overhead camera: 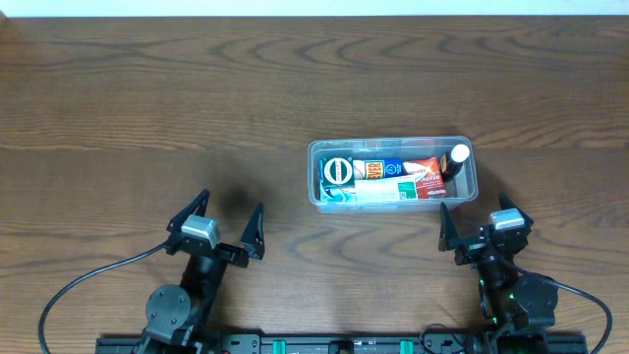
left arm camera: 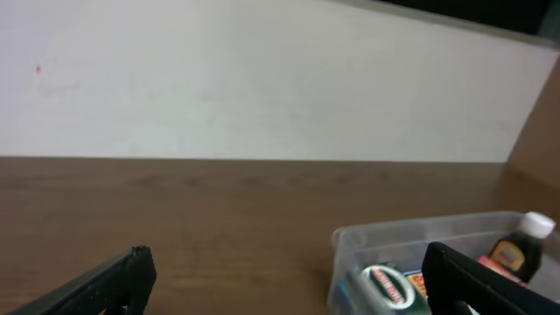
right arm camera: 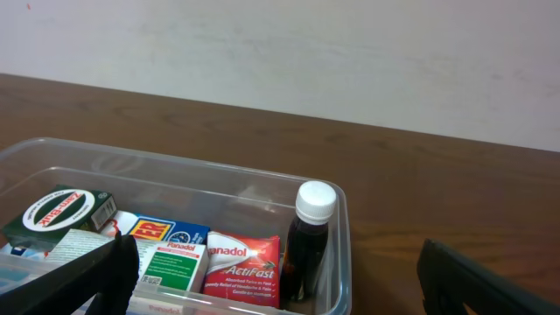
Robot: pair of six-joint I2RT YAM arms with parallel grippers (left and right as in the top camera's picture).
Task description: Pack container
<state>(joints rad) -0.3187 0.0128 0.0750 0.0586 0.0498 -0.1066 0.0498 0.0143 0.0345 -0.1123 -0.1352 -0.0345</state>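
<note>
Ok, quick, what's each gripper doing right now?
Left gripper: open, holding nothing.
Right gripper: open, holding nothing, by the container.

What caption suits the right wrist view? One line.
Clear container holding medicine boxes and a white-capped dark bottle on a wooden table.

A dark wood-grain table (overhead camera: pixel 197 88) meets a plain off-white wall (left arm camera: pixel 262 87) behind it.

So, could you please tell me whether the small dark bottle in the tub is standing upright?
Upright: the bottle stands at the right end of the container, with its white cap on top.
</note>
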